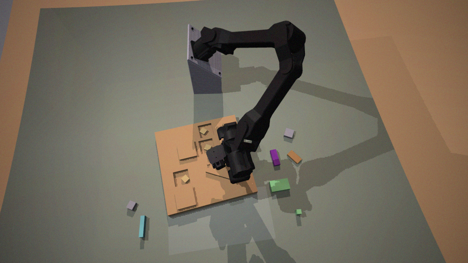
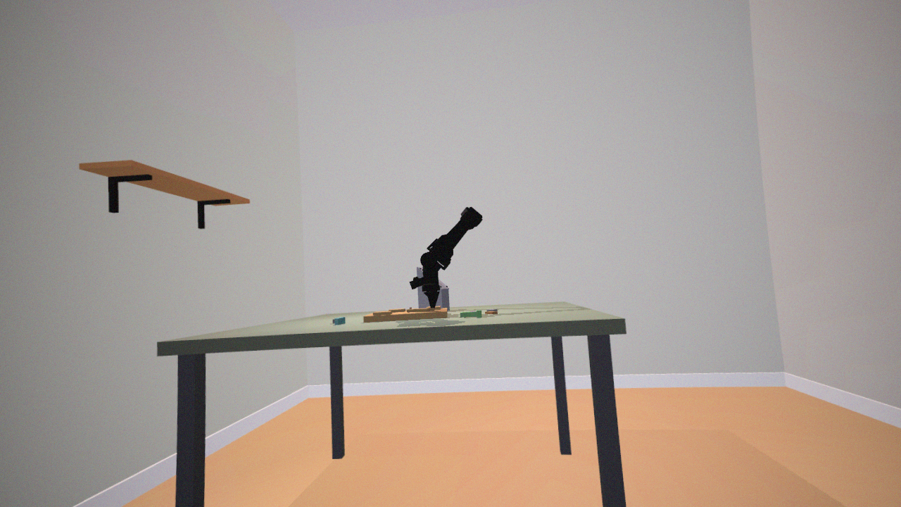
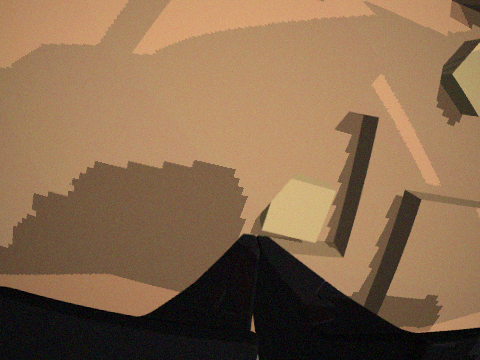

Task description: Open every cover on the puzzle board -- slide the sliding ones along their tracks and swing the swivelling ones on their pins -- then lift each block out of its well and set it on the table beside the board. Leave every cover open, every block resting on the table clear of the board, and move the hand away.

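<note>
The tan puzzle board (image 1: pixel 163 140) (image 2: pixel 402 317) (image 3: pixel 150 100) lies on the table. My gripper (image 2: pixel 432 307) (image 3: pixel 257 236) is shut and empty, its tips low at the board, beside a pale yellow block (image 3: pixel 299 210) in a partly uncovered well. Three pale yellow blocks show in the top view: one block (image 1: pixel 203 130) at the back, a second block (image 1: pixel 207 147) in front of it, and a third block (image 1: pixel 185 178) in the left front well. A raised square cover (image 1: pixel 187 152) lies left of the back wells, another cover (image 1: pixel 185 198) at the front left. The arm hides the board's right part.
Right of the board lie a purple block (image 1: pixel 274 157), an orange block (image 1: pixel 294 156), a green block (image 1: pixel 279 185), a small green cube (image 1: pixel 298 212) and a grey cube (image 1: pixel 289 133). At the front left are a grey cube (image 1: pixel 131 205) and a cyan bar (image 1: pixel 142 226).
</note>
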Robot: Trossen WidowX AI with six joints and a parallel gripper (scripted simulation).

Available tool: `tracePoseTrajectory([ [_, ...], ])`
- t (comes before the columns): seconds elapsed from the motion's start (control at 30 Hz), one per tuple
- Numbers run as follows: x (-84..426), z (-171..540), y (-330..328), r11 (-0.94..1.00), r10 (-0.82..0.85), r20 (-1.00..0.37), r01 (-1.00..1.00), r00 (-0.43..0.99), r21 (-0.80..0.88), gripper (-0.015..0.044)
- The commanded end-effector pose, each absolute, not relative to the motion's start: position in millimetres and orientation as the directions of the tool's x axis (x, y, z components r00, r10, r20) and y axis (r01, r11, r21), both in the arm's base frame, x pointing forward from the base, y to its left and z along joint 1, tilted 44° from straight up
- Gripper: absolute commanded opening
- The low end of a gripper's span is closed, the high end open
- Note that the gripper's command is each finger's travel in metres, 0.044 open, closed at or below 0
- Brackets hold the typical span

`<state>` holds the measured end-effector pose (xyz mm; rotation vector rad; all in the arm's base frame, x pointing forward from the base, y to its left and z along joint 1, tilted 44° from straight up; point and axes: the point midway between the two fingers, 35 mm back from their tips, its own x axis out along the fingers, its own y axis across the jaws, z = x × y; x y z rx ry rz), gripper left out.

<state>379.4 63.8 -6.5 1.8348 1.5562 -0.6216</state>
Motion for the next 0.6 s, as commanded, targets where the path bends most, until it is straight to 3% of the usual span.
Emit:
tracePoseTrajectory([
  [0.0,385,-6,62,-0.092,0.672,-0.716,0.981,0.187,0.17,0.0],
  [0.57,403,-6,57,-0.092,0.672,-0.716,0.981,0.188,0.171,0.0],
])
